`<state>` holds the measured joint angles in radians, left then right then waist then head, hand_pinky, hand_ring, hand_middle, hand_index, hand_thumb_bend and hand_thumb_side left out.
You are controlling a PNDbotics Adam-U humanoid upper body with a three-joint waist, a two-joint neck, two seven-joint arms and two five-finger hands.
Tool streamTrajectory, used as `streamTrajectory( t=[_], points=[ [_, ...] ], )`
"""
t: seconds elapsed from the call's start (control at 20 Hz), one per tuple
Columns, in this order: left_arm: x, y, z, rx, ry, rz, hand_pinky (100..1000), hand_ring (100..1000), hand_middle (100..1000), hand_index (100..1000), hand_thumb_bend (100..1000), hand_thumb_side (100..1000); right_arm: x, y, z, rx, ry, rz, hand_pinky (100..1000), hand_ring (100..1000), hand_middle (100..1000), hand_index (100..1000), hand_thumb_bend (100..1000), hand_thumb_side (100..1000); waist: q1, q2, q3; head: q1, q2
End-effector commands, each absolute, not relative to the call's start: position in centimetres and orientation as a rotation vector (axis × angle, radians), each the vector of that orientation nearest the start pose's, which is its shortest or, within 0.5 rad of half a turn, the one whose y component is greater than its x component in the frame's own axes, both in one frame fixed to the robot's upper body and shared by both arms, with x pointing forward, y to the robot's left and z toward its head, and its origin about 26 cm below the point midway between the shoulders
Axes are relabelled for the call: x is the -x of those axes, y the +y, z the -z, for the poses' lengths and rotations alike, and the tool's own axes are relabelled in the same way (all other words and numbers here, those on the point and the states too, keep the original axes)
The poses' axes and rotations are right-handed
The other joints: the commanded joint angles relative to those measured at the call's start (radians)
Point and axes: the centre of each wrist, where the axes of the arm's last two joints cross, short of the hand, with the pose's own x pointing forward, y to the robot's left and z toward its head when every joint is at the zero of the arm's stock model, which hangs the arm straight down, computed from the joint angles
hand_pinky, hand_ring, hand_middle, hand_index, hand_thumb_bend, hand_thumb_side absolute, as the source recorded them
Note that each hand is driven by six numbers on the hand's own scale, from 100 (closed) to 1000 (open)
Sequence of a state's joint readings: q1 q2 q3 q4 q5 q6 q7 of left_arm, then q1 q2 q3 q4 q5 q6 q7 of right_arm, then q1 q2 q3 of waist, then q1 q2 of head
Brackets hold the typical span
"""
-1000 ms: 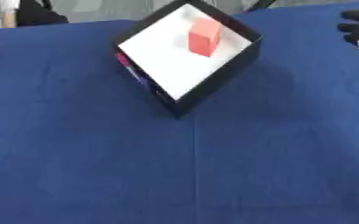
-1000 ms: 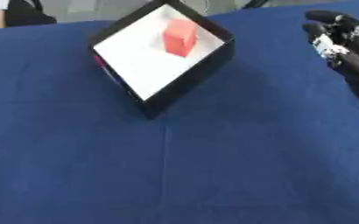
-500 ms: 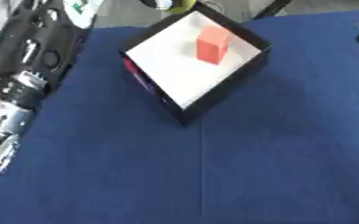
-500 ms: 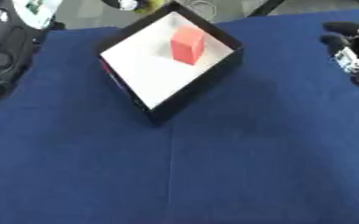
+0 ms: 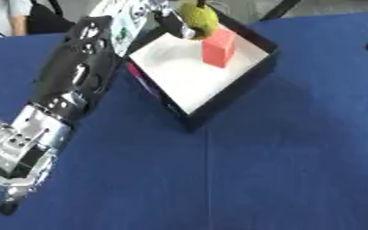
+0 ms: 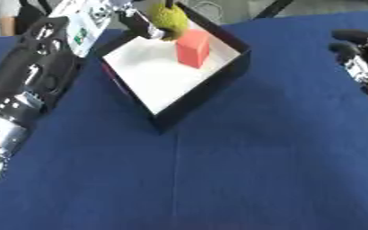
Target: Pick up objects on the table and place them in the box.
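Now the robot's long black and silver left arm [image 5: 69,90] reaches up from the lower left, right to the far corner of the black box with the white floor [image 5: 179,74]. A second ago this arm was not in the picture at all, and half a second ago it was already reaching up the left side. Its left hand [image 6: 136,20] holds a bumpy yellow-green ball, like a small fruit [image 6: 168,18]. The fingers [image 6: 152,30] curl around the ball and grip it just over the box's far corner. The ball is new too; before, only the red block [image 6: 193,48] stood in the box. That block stands on the white floor, near the far side.

The right hand [image 6: 358,56] waits at the right edge over the blue cloth worktop [image 6: 258,170]. Its dark fingers look bent and hold nothing.

I think the ball is about to be let go into the box. No other loose thing shows on the blue cloth, so the job looks nearly done.
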<state>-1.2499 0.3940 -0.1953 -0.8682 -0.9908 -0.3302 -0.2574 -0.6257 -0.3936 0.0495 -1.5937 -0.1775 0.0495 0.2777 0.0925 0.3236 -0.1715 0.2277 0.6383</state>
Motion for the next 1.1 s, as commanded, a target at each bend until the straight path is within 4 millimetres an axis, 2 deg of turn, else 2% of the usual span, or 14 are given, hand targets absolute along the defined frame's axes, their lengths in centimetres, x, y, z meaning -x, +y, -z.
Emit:
streamTrajectory(
  t=[0.05, 0.2, 0.25, 0.35, 0.4, 0.45, 0.5, 0.55, 0.6, 0.65, 0.75, 0.85, 1.0, 1.1],
  points=[
    [-49.7, 21.3, -31.6, 1.542, 2.419, -2.247, 721, 663, 631, 541, 347, 100, -38.4, -25.6, -23.4, -0.113, -2.092, -0.673, 1000, 937, 929, 858, 100, 470, 0.005, -0.006, -0.002, 0.004, -0.012],
    [-49.9, 21.6, -31.0, 1.542, 2.411, -2.303, 751, 701, 672, 625, 348, 100, -38.4, -25.7, -23.3, -0.107, -2.087, -0.673, 1000, 937, 930, 859, 100, 470, 0.007, -0.006, -0.001, 0.0, -0.009],
    [-50.0, 21.7, -30.9, 1.544, 2.391, -2.332, 790, 758, 727, 740, 325, 100, -38.4, -25.8, -23.3, -0.107, -2.085, -0.674, 1000, 937, 929, 853, 100, 470, 0.008, -0.007, 0.0, -0.001, -0.007],
    [-50.0, 21.8, -30.8, 1.546, 2.337, -2.408, 819, 806, 767, 838, 331, 100, -38.4, -25.7, -23.2, -0.109, -2.083, -0.676, 1000, 936, 927, 838, 100, 470, 0.008, -0.008, 0.001, -0.002, -0.003],
    [-50.0, 21.8, -30.7, 1.544, 2.317, -2.443, 822, 811, 772, 850, 331, 100, -38.4, -25.7, -23.2, -0.11, -2.082, -0.678, 1000, 936, 926, 837, 100, 470, 0.007, -0.008, 0.002, -0.003, -0.002],
    [-50.0, 21.9, -30.7, 1.545, 2.303, -2.467, 836, 827, 789, 869, 347, 232, -38.4, -25.7, -23.2, -0.11, -2.082, -0.679, 1000, 935, 925, 836, 100, 470, 0.007, -0.009, 0.003, -0.004, -0.001],
    [-50.0, 22.1, -30.8, 1.544, 2.296, -2.482, 837, 830, 792, 872, 346, 266, -38.4, -25.8, -23.1, -0.109, -2.082, -0.679, 1000, 935, 925, 837, 100, 470, 0.007, -0.01, 0.003, -0.005, 0.0],
    [-50.0, 22.2, -30.8, 1.54, 2.306, -2.485, 835, 831, 793, 876, 329, 380, -38.3, -25.8, -23.1, -0.107, -2.083, -0.678, 1000, 935, 926, 842, 100, 470, 0.006, -0.012, 0.004, -0.006, 0.002],
    [-50.0, 22.5, -31.0, 1.537, 2.326, -2.48, 835, 833, 796, 878, 334, 414, -38.3, -25.9, -23.1, -0.105, -2.084, -0.676, 1000, 935, 926, 843, 100, 470, 0.006, -0.013, 0.004, -0.007, 0.004],
    [-49.9, 22.6, -31.1, 1.535, 2.345, -2.472, 844, 846, 814, 901, 351, 506, -38.3, -26.0, -23.1, -0.104, -2.083, -0.673, 1000, 935, 926, 843, 100, 470, 0.006, -0.015, 0.005, -0.008, 0.008],
    [-49.9, 22.8, -31.4, 1.526, 2.373, -2.458, 853, 859, 840, 927, 408, 613, -38.3, -26.0, -23.1, -0.104, -2.082, -0.667, 1000, 935, 926, 844, 100, 470, 0.006, -0.019, 0.007, -0.01, 0.013],
    [-49.7, 22.9, -31.6, 1.528, 2.377, -2.443, 858, 864, 845, 929, 471, 675, -38.3, -26.1, -23.0, -0.104, -2.08, -0.664, 1000, 935, 926, 844, 100, 470, 0.006, -0.023, 0.009, -0.013, 0.018],
    [-49.6, 23.1, -31.8, 1.542, 2.368, -2.431, 872, 875, 855, 935, 534, 655, -38.3, -26.2, -22.9, -0.101, -2.073, -0.661, 1000, 935, 926, 844, 100, 470, 0.006, -0.029, 0.013, -0.019, 0.024],
    [-49.4, 23.2, -32.2, 1.579, 2.351, -2.406, 888, 894, 869, 948, 601, 573, -38.3, -26.3, -22.8, -0.098, -2.07, -0.659, 1000, 934, 925, 844, 100, 470, 0.006, -0.032, 0.016, -0.022, 0.025]
  ],
)
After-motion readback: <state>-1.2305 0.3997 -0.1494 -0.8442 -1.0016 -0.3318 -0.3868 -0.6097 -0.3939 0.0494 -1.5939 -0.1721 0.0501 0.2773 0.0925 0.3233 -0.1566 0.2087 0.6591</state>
